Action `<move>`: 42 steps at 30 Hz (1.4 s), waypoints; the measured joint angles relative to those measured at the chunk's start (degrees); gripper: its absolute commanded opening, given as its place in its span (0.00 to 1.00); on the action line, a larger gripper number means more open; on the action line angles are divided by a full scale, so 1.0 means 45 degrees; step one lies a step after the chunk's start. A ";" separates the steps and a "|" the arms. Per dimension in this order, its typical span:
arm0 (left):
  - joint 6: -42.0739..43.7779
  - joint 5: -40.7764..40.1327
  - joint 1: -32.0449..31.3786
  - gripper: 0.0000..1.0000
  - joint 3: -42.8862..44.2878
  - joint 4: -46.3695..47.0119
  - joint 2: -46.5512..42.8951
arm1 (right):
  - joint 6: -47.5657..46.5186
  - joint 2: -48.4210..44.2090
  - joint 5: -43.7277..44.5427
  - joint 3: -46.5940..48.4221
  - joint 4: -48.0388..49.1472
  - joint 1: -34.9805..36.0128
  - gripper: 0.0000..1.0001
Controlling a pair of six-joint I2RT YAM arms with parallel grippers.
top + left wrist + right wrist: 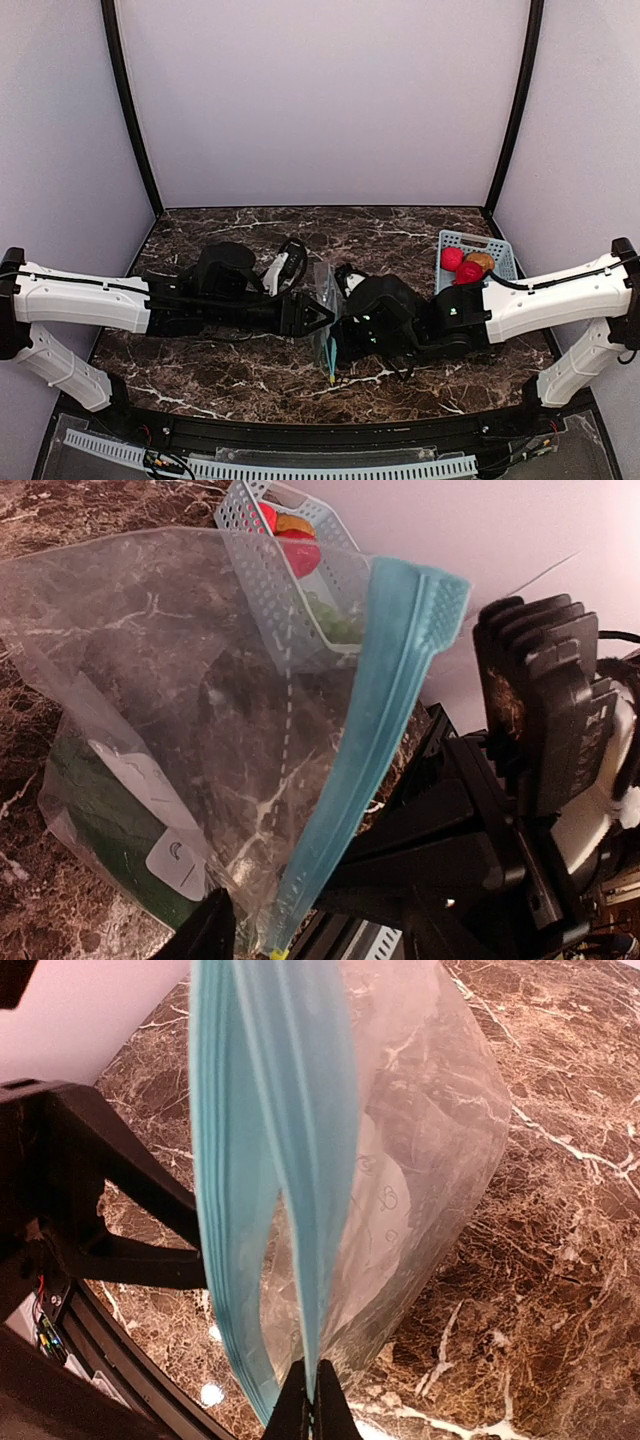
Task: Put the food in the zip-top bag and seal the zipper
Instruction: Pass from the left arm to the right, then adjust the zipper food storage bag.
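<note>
Two arms of mine meet at the middle of a dark brown marble-patterned table (pixel 230 370), with a clear, crinkly zip-top plastic bag (pixel 325 295) held up on edge between them. A narrow teal-blue zipper strip (pixel 270 1160) runs along the bag's mouth edge, and in the right wrist view its two layers stand slightly apart.

My right gripper (pixel 310 1410) is clenched, its jaws pinching the lower end of the zipper strip. My left gripper (pixel 322 318) sits just beside the bag on the other side. Two dark fingers show at the bottom of the left wrist view, one on each side of the strip's lower end, and those jaws are parted.

Whitish markings show on the bag's clear wall.

At the far right of the table, well apart from the bag, a light-blue perforated plastic basket (pixel 500 250) holds the food: two round red toy fruits (pixel 452 258), a brown-orange oval toy fruit (pixel 481 261) and a green toy grape bunch (pixel 335 620).
</note>
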 measured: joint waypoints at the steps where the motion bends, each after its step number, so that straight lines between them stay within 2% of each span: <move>1: 0.0126 -0.0044 -0.0049 0.47 0.0000 -0.0146 0.0058 | 0.0005 -0.0024 0.0005 0.0000 0.0000 0.0000 0.00; 11: 0.0325 -0.0656 -0.0277 0.38 0.0000 -0.1054 0.0209 | 0.0170 -0.0155 0.0044 0.0000 -0.0005 0.0000 0.00; 21: 0.0335 -0.0806 -0.0330 0.36 0.0000 -0.1078 0.0481 | 0.0165 -0.0155 0.0029 0.0000 -0.0005 0.0000 0.00; 26: 0.0359 -0.0792 -0.0335 0.21 0.0000 -0.0986 0.0976 | 0.0160 -0.0155 0.0019 0.0000 -0.0010 0.0000 0.00; 29: 0.0340 -0.0801 -0.0335 0.07 0.0000 -0.0860 0.1039 | 0.0165 -0.0155 -0.0005 0.0000 -0.0005 0.0000 0.00; 31: 0.0340 -0.0831 -0.0335 0.02 0.0005 -0.0738 0.1039 | 0.0180 -0.0155 0.0000 0.0000 -0.0015 0.0000 0.00; 35: 0.0364 -0.1302 -0.0335 0.01 0.0005 -0.0855 0.1005 | 0.0515 -0.0165 0.0160 0.0000 -0.0321 -0.0005 0.00; 42: 0.0185 -0.3623 -0.0345 0.01 0.0000 -0.2851 -0.0117 | 0.1477 -0.0865 0.0573 -0.0053 -0.1375 -0.0359 0.00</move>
